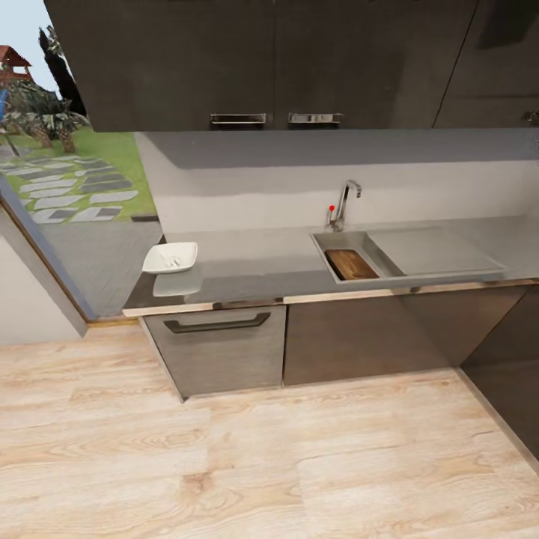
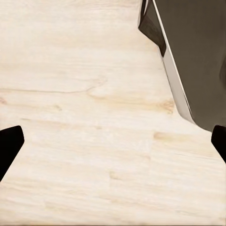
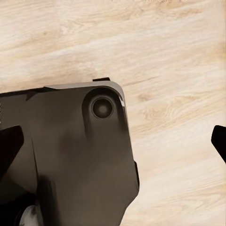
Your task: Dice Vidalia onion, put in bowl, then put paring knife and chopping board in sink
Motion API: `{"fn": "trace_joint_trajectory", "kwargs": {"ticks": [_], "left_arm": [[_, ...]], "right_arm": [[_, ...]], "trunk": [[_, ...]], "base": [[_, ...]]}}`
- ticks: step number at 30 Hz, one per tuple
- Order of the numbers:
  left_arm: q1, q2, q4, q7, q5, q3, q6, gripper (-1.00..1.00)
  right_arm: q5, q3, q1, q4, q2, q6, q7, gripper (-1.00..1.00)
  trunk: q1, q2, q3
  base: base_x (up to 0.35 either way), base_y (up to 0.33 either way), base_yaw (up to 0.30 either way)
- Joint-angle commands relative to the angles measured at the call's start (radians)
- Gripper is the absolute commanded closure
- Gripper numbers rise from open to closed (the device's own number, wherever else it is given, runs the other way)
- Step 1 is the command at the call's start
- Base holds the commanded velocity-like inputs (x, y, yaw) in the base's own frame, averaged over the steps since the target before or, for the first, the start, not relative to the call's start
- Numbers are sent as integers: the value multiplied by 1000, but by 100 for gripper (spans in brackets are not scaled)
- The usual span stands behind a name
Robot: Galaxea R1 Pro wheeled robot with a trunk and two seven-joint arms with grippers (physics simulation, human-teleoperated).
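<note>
A: What sits on the smooth grey countertop (image 1: 247, 266)?

B: At centre left, a shallow white square bowl (image 1: 171, 257) holding small pale bits, likely the diced onion (image 1: 171, 260). Right of centre, the steel sink (image 1: 404, 254) holds the brown, grained chopping board (image 1: 350, 263) in its basin.

A: And the wrist views?

B: Pale wood floor (image 2: 84, 117). The left gripper (image 2: 113, 143) shows dark fingertips (image 2: 9, 143) spread wide, empty. The right gripper (image 3: 113, 141) is likewise spread, above a dark rounded robot part (image 3: 80, 155).

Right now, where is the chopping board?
In the head view the board lies inside the sink basin, right of centre on the countertop, below the tap and far right of the bowl.
</note>
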Motion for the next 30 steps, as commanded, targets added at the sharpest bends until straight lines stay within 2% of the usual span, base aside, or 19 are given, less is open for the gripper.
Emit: {"fn": "trace_joint_trajectory", "kwargs": {"ticks": [1,11,18,30], "left_arm": [[0,0,0,-1,9,-1,-1,-100],[1,0,4,-1,8,-1,-1,-100],[1,0,4,-1,8,-1,-1,-100],[1,0,3,-1,8,-1,-1,-100]], "right_arm": [[-7,9,-1,0,0,-2,-4,-100],[-10,9,-1,1,0,-2,-4,-100],[-38,9,-1,0,0,-2,-3,-100],[-41,9,-1,1,0,-1,-3,-100]], "trunk": [[1,-2,0],[1,-2,16],[1,-2,27],[1,-2,46]], "base": [[0,0,0],[0,0,0],[0,0,0],[0,0,0]]}}
